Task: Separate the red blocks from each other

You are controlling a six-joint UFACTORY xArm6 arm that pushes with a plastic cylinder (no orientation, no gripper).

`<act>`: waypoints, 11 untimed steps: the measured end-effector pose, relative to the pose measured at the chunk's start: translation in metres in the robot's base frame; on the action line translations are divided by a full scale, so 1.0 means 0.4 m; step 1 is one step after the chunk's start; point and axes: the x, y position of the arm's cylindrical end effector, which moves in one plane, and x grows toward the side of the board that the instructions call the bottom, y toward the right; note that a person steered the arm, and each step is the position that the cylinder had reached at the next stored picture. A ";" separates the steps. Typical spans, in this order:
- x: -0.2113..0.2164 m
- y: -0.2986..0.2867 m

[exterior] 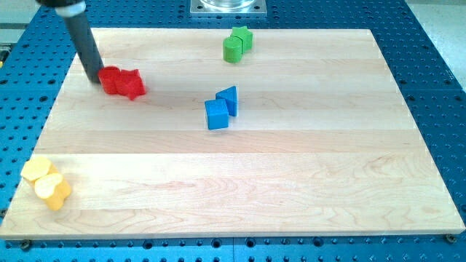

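Note:
Two red blocks lie touching each other at the view's upper left of the wooden board: a rounded red block (110, 78) on the left and a star-like red block (132, 84) on its right. My tip (95, 78) is at the left edge of the left red block, touching or nearly touching it. The dark rod slants up toward the view's top left.
Two green blocks (237, 44) touch near the view's top centre. A blue cube (217, 115) and a blue triangular block (228, 99) touch at mid-board. Two yellow blocks (45, 182) sit at the lower left corner. The board (291, 182) lies on a blue perforated table.

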 end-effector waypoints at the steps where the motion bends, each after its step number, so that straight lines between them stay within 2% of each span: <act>1: -0.083 -0.037; 2: -0.171 0.056; 3: -0.131 0.224; 4: -0.098 0.162; 5: -0.010 0.131; 6: 0.086 0.199; 7: 0.072 0.145; 8: 0.003 0.112; 9: 0.071 -0.051; 10: 0.085 -0.070; 11: 0.012 -0.044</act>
